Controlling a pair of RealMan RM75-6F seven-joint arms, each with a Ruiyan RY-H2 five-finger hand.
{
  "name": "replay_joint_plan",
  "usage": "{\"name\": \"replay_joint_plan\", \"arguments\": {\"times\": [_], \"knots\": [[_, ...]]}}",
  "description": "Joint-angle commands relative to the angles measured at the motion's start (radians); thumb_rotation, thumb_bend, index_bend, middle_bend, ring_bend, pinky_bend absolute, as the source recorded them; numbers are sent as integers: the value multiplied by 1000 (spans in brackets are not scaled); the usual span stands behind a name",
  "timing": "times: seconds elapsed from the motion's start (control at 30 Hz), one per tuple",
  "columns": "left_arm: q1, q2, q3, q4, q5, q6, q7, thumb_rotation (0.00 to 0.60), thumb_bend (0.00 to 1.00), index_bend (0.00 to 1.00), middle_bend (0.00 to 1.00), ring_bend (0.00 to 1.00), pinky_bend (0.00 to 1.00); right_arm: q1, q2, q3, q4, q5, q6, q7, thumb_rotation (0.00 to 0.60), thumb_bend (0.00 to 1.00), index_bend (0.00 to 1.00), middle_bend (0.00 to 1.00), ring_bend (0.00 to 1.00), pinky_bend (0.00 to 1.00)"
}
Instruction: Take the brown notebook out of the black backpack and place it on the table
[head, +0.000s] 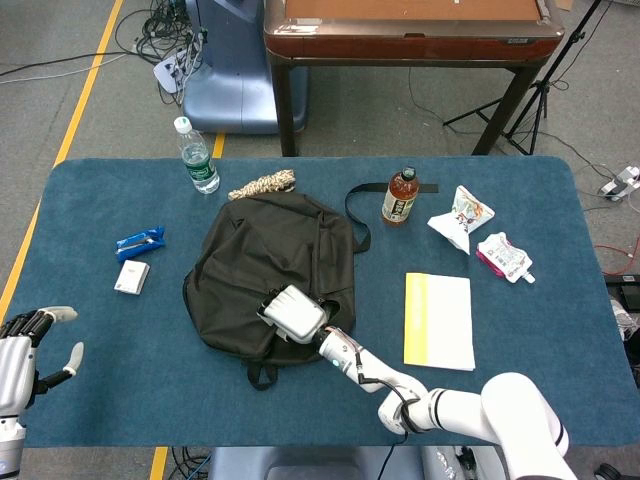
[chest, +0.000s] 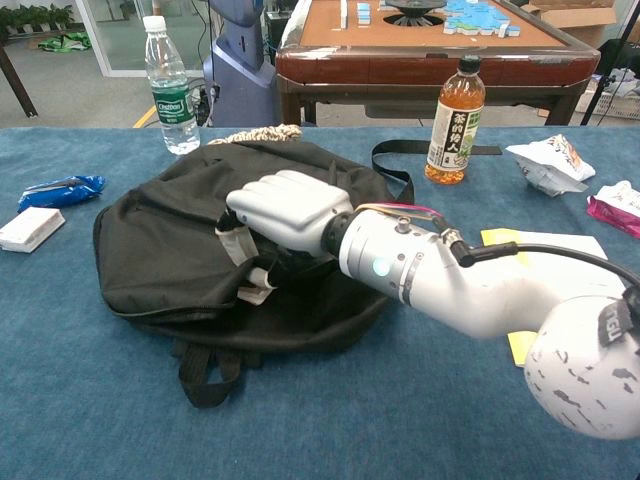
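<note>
The black backpack (head: 270, 265) lies flat in the middle of the blue table (head: 100, 330); the chest view shows it too (chest: 170, 230). My right hand (head: 293, 312) (chest: 285, 210) rests on its near side with the fingers curled down into the opening, gripping the fabric edge there. No brown notebook shows in either view; the bag's inside is hidden. My left hand (head: 25, 350) hovers at the near left edge of the table, fingers spread, holding nothing.
A yellow-and-white pad (head: 440, 320) lies right of the bag. Behind it stands a tea bottle (head: 400, 196); a water bottle (head: 198, 157) stands behind the bag's far left corner. Snack packets (head: 462, 218) sit far right. A blue packet (head: 140, 241) and white box (head: 131, 276) lie left.
</note>
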Motion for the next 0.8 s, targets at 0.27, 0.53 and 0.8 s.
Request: {"name": "replay_joint_plan", "arguments": {"times": [0.27, 0.53, 0.8], "knots": [[-58, 14, -32, 27, 2, -65, -44, 600, 327, 360, 318, 256, 198, -80, 90, 124, -142, 134, 79, 96, 600, 536, 776, 568, 440, 592], [-141, 28, -44, 72, 61, -153, -112, 600, 327, 364, 318, 257, 198, -124, 122, 194, -201, 255, 129, 58, 600, 536, 785, 569, 444, 593], [-246, 12, -33, 164, 176, -242, -231, 600, 327, 384, 318, 261, 197, -137, 98, 228, -177, 376, 133, 12, 600, 536, 785, 569, 443, 592]]}}
